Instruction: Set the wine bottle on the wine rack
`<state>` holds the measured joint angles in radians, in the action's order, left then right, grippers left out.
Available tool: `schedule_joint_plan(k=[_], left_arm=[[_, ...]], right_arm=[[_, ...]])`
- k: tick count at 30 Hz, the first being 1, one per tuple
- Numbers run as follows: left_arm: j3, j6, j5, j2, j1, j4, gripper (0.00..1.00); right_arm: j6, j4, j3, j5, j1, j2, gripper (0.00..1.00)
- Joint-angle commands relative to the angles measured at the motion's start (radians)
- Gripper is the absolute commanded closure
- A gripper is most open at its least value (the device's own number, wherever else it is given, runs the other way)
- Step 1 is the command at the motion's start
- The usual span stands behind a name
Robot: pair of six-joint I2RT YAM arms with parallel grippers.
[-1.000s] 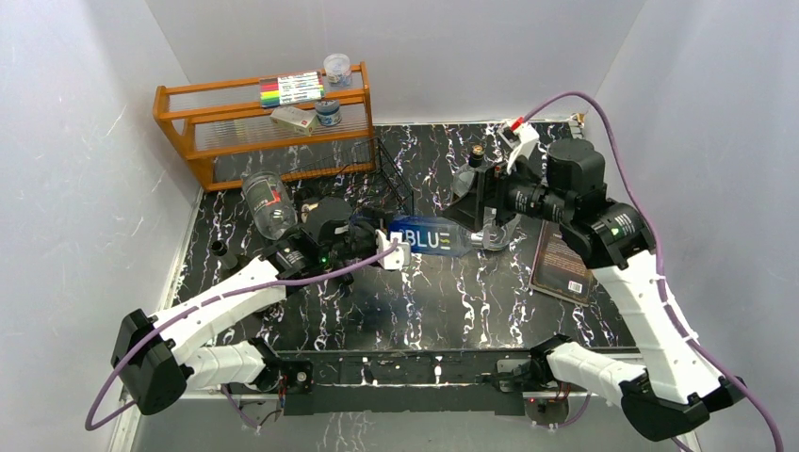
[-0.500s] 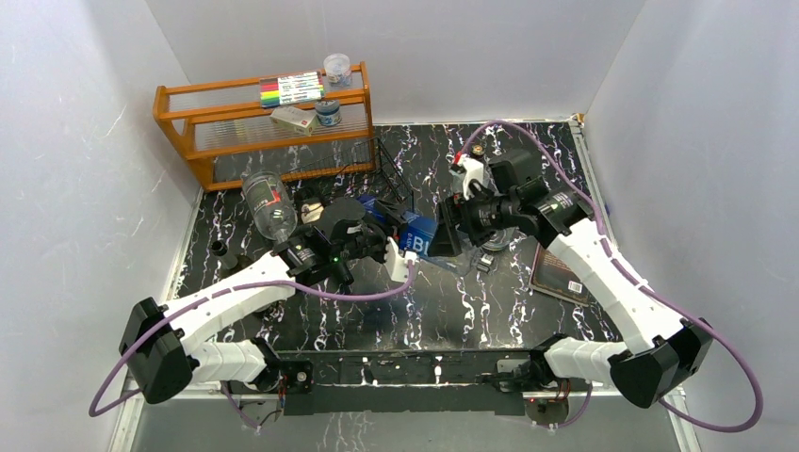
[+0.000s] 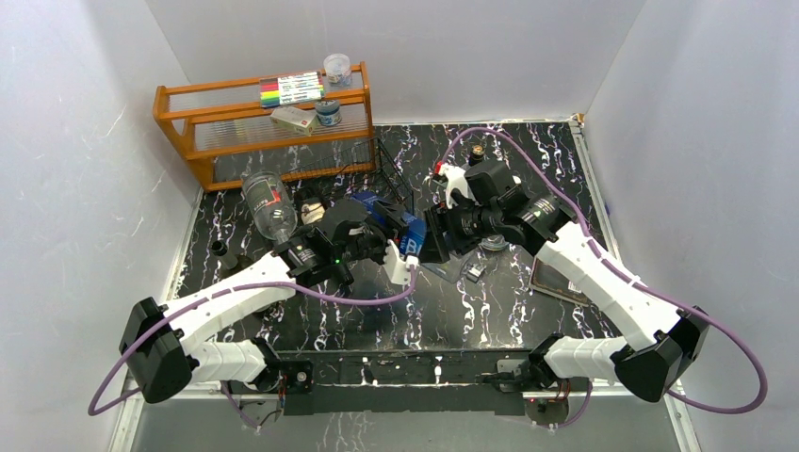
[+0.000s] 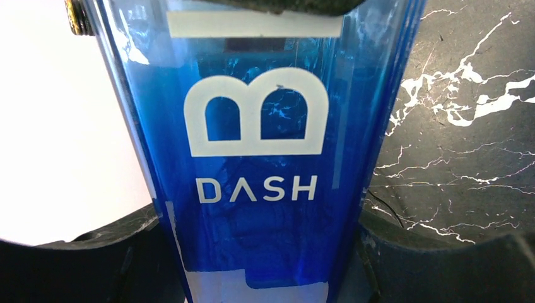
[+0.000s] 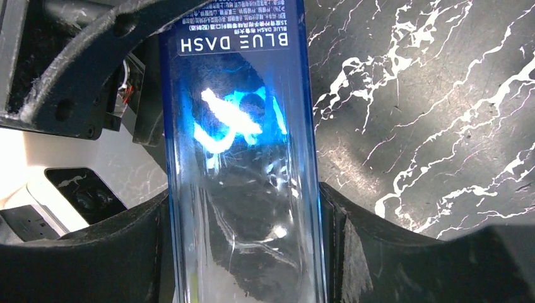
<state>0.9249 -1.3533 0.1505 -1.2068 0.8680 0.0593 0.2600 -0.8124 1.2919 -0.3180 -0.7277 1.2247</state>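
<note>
Centrally, wine bottle (image 4: pixel 255 233), gripped by both jaws

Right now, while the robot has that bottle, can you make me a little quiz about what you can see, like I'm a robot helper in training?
1. True or false: the wine bottle is lying on the black wire wine rack.
2. Pick one. What colour is the bottle's glass? A. green B. blue C. brown
3. In the left wrist view, which word is printed under the big letter B on the bottle?

Key: 1. False, it is in the air between the two arms, not on the rack. 2. B. 3. DASH.
</note>
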Motion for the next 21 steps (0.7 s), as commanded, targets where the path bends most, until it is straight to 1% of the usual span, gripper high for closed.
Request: schedule_joint_plan(k=[1, 2, 3, 5, 7, 8, 9, 11, 16, 21], left_arm=[[0.072, 0.054, 0.009, 0.064, 0.008, -0.220, 0.81], [0.074, 0.070, 0.008, 0.064, 0.008, -0.220, 0.74], [0.076, 0.087, 0.003, 0.066, 0.007, -0.218, 0.63], [0.074, 0.136, -0.002, 0.078, 0.007, -0.211, 0.43], [0.048, 0.194, -0.013, 0.095, 0.007, -0.230, 0.27], [0.033, 0.213, -0.024, 0.106, 0.008, -0.244, 0.11], [0.018, 0.227, -0.038, 0.111, 0.007, -0.253, 0.02], [0.001, 0.261, -0.086, 0.119, 0.007, -0.250, 0.02], [-0.016, 0.345, -0.182, 0.171, 0.007, -0.180, 0.02], [-0.091, 0.433, -0.186, 0.291, 0.007, -0.148, 0.02]], right_arm=[[0.008, 0.048, 0.007, 0.034, -0.007, -0.013, 0.89], [0.008, 0.052, 0.007, 0.036, -0.008, -0.014, 0.98], [0.009, 0.057, 0.005, 0.038, -0.008, -0.017, 1.00], [0.010, 0.072, 0.000, 0.045, -0.008, -0.024, 1.00], [0.011, 0.088, -0.011, 0.055, -0.009, -0.038, 1.00], [0.014, 0.096, -0.018, 0.064, -0.008, -0.048, 1.00], [0.017, 0.103, -0.022, 0.073, -0.009, -0.059, 1.00], [0.020, 0.114, -0.032, 0.093, -0.008, -0.080, 1.00], [0.021, 0.137, -0.080, 0.143, -0.008, -0.130, 1.00], [0.019, 0.139, -0.103, 0.152, -0.009, -0.141, 1.00]])
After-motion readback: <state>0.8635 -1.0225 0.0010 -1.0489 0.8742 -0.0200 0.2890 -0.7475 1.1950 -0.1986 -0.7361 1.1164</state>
